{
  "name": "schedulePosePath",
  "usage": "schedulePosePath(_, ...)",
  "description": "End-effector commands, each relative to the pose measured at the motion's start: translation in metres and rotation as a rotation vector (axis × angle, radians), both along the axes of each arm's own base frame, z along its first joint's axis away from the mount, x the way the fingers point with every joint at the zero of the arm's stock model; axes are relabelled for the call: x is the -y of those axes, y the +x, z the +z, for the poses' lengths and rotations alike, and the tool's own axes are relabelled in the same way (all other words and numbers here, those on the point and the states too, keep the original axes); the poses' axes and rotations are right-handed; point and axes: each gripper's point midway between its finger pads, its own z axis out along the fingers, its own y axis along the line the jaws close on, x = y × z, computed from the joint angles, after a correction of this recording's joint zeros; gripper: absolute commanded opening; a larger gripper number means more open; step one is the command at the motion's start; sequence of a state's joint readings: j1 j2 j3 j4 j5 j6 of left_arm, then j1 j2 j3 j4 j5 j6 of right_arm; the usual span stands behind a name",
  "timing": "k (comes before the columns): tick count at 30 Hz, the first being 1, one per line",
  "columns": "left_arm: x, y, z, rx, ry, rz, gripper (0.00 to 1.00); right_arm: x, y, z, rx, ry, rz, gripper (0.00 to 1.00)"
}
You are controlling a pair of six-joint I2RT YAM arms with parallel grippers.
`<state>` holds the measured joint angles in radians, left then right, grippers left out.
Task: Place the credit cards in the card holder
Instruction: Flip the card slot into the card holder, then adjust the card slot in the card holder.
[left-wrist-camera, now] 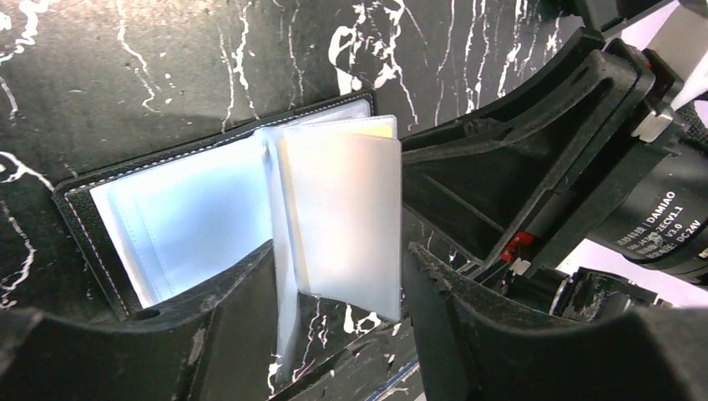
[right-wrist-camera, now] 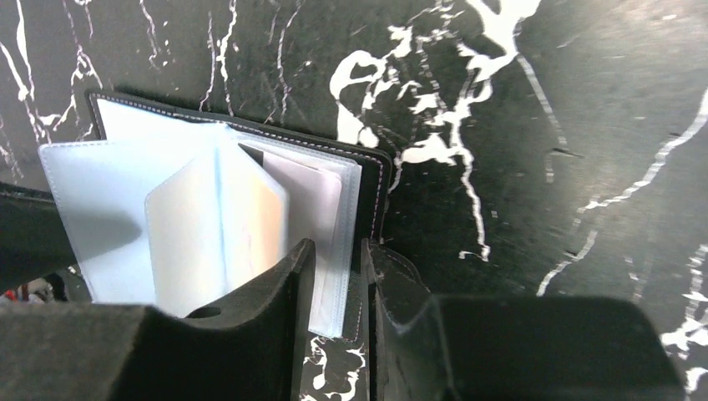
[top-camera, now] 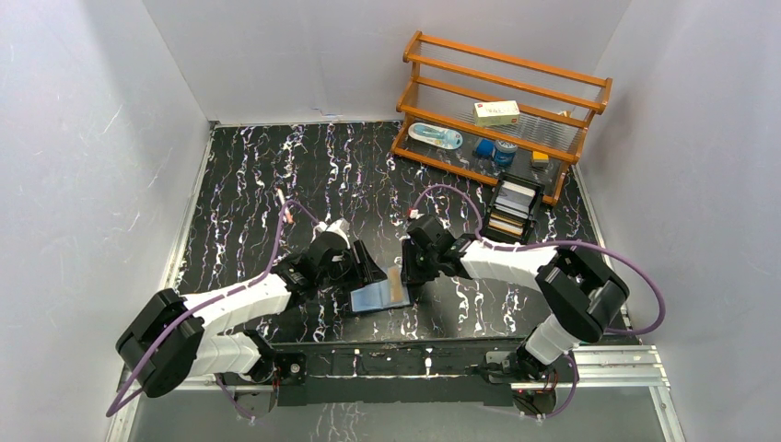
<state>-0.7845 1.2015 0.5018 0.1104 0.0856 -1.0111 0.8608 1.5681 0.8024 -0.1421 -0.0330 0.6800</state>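
Note:
The card holder (top-camera: 378, 296) lies open on the black marbled table between both grippers. Its bluish clear sleeves are fanned up. In the left wrist view the card holder (left-wrist-camera: 188, 217) has one sleeve with a pale card (left-wrist-camera: 342, 217) standing between the spread jaws of my left gripper (left-wrist-camera: 341, 251), which touch nothing. In the right wrist view my right gripper (right-wrist-camera: 338, 246) is partly open over the right edge of the card holder (right-wrist-camera: 125, 192), sleeves and black cover between the jaws. A tan-orange card (right-wrist-camera: 255, 221) shows inside a raised sleeve. More credit cards (top-camera: 509, 219) sit in a black box at the back right.
The black open-topped box (top-camera: 528, 191) stands before a wooden rack (top-camera: 502, 110) holding small items at the back right. Grey walls enclose the table on three sides. A metal rail (top-camera: 608, 364) runs along the near edge.

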Motion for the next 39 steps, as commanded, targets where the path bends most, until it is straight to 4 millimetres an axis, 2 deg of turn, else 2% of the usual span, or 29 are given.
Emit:
schedulePosePath(1,0.007,0.001,0.005,0.006,-0.040,-0.014,0.50,0.013,0.023,0.021,0.147,-0.030,-0.060,0.37)
schedulePosePath(5,0.010,0.003,0.003,0.009,-0.041,-0.019,0.38,0.025,0.041,0.037,0.250,-0.053,-0.111,0.42)
schedulePosePath(8,0.012,0.005,0.001,0.003,-0.024,-0.033,0.31,0.025,0.050,0.050,0.289,-0.055,-0.114,0.43)
schedulePosePath(12,0.010,0.006,-0.007,-0.022,0.024,-0.030,0.09,0.031,0.056,0.057,0.318,-0.079,-0.131,0.45)
schedulePosePath(14,0.006,0.005,-0.010,-0.032,0.059,-0.030,0.03,0.036,0.059,0.063,0.344,-0.087,-0.143,0.45)
schedulePosePath(17,-0.004,0.004,-0.012,-0.037,0.117,-0.020,0.04,0.044,0.067,0.078,0.402,-0.093,-0.171,0.50)
schedulePosePath(19,-0.013,0.004,-0.015,-0.036,0.168,-0.013,0.14,0.050,0.078,0.099,0.464,-0.095,-0.184,0.53)
schedulePosePath(20,-0.018,0.004,-0.016,-0.036,0.193,-0.005,0.23,0.052,0.085,0.111,0.499,-0.098,-0.190,0.55)
schedulePosePath(23,-0.027,0.003,-0.014,-0.023,0.216,0.009,0.25,0.060,0.108,0.150,0.614,-0.116,-0.195,0.70)
schedulePosePath(27,-0.031,0.005,-0.010,0.009,0.217,0.010,0.04,0.072,0.138,0.185,0.712,-0.170,-0.196,0.92)
schedulePosePath(28,-0.032,0.005,-0.010,0.010,0.221,0.007,0.01,0.074,0.143,0.188,0.728,-0.192,-0.171,0.98)
schedulePosePath(29,-0.033,0.005,-0.011,0.007,0.227,0.000,0.00,0.075,0.149,0.190,0.741,-0.220,-0.144,0.98)
schedulePosePath(30,-0.033,0.005,-0.012,0.007,0.230,-0.008,0.00,0.081,0.156,0.190,0.745,-0.268,-0.134,0.99)
schedulePosePath(32,-0.033,0.005,-0.011,0.008,0.238,-0.027,0.00,0.108,0.172,0.191,0.747,-0.417,-0.163,0.99)
schedulePosePath(35,-0.039,0.008,-0.012,0.011,0.258,-0.035,0.03,0.166,0.192,0.190,0.714,-0.686,-0.176,0.98)
schedulePosePath(37,-0.042,0.009,-0.011,0.016,0.250,-0.046,0.05,0.191,0.199,0.187,0.705,-0.797,-0.086,0.99)
schedulePosePath(39,-0.046,0.012,-0.011,0.019,0.250,-0.044,0.09,0.206,0.202,0.184,0.705,-0.817,-0.027,0.97)
